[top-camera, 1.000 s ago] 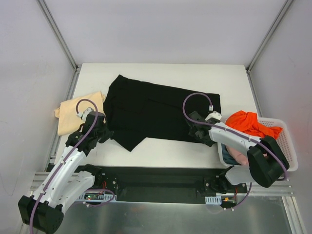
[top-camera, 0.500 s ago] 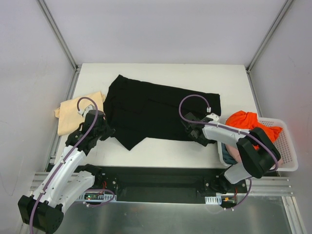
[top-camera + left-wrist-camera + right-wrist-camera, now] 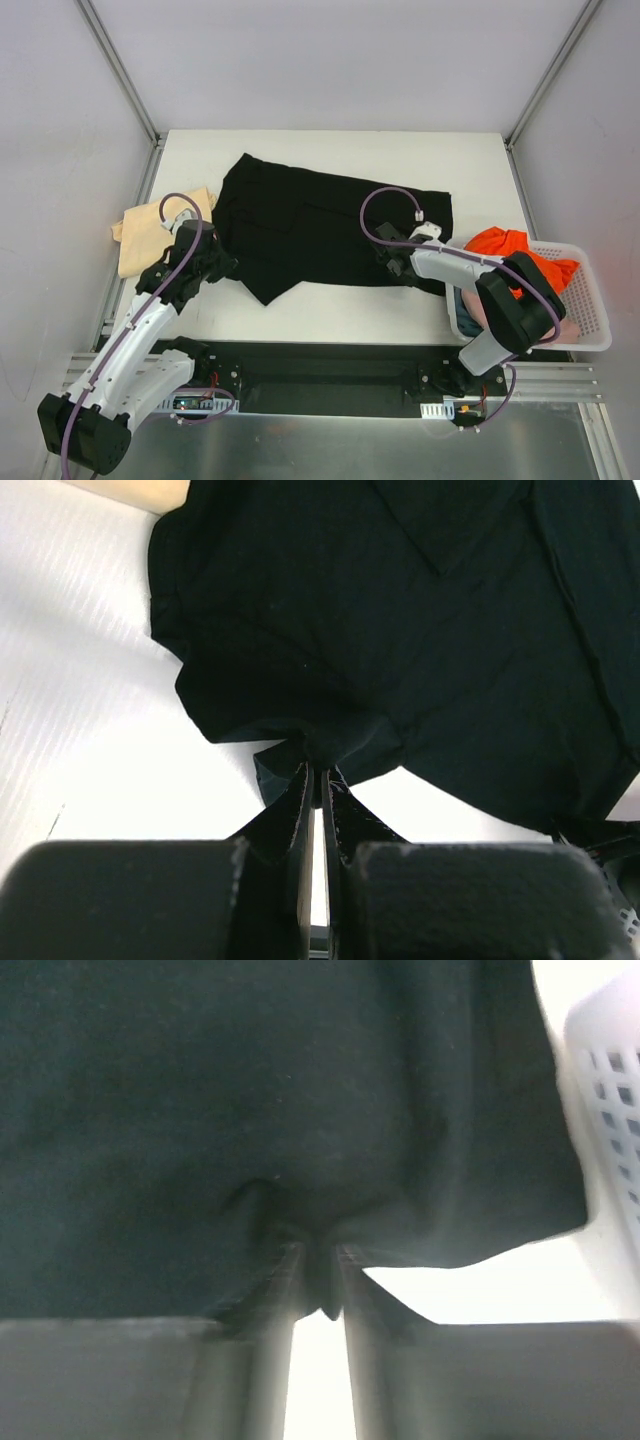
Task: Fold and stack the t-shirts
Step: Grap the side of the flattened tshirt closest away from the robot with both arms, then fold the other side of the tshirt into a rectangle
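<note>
A large black t-shirt (image 3: 320,225) lies spread and rumpled across the white table. My left gripper (image 3: 222,265) is shut on its left near edge, and cloth bunches at the fingertips in the left wrist view (image 3: 322,765). My right gripper (image 3: 392,262) sits at the shirt's near right hem. In the right wrist view its fingers (image 3: 318,1250) pinch a small fold of the black cloth (image 3: 250,1090). A pale tan t-shirt (image 3: 150,235) lies at the table's left edge. An orange t-shirt (image 3: 510,250) is heaped in the basket.
A white plastic mesh basket (image 3: 590,300) stands at the table's right near corner, close beside my right arm, and its wall (image 3: 610,1110) shows in the right wrist view. Metal frame posts run along both back corners. Bare white table (image 3: 340,305) lies in front of the black shirt.
My right gripper has slid left along the black shirt's near hem and closed from wide open onto a fold of it. My left gripper has kept its hold and hardly moved.
</note>
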Robot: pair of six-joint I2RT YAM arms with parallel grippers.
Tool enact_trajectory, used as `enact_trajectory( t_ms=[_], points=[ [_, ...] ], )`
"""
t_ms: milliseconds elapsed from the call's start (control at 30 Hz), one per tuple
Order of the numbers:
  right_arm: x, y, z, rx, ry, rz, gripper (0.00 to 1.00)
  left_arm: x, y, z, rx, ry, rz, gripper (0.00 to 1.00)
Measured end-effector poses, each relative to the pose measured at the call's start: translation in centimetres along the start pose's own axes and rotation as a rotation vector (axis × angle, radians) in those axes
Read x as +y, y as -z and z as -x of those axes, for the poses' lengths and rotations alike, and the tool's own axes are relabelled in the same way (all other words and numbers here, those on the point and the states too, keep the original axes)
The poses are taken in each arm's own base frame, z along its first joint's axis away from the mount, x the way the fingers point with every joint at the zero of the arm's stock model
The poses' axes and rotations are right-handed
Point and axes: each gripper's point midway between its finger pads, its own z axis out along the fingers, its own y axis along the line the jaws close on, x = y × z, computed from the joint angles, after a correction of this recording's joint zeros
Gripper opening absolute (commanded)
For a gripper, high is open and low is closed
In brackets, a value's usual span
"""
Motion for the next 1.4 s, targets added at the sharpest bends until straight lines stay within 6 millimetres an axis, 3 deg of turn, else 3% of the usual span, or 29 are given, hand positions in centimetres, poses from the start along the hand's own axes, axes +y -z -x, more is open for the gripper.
enact_trajectory(
  t_ms=[400, 800, 1000, 1333, 1400],
  points=[
    [-0.1, 0.8, 1.9, 0.001, 0.244, -0.054, 0.01, -1.6, -0.6, 1.1, -0.007, -0.004, -0.009, 0.00],
    [2.5, 2.0, 5.5, 0.106, 0.362, 0.006, 0.01, -7.7, -2.5, 7.0, -0.097, -0.091, -0.045, 0.00],
    [3.4, 1.5, 6.3, 0.212, 0.377, 0.073, 0.01, -12.6, -6.5, 10.9, -0.124, -0.206, -0.046, 0.00],
    [5.0, 0.7, 8.8, 0.276, 0.398, 0.144, 0.03, -20.3, -18.2, 15.5, -0.126, -0.396, -0.074, 0.00],
    [5.2, 0.2, 9.4, 0.287, 0.392, 0.148, 0.10, -21.2, -20.6, 15.8, -0.125, -0.420, -0.079, 0.03]
  ],
)
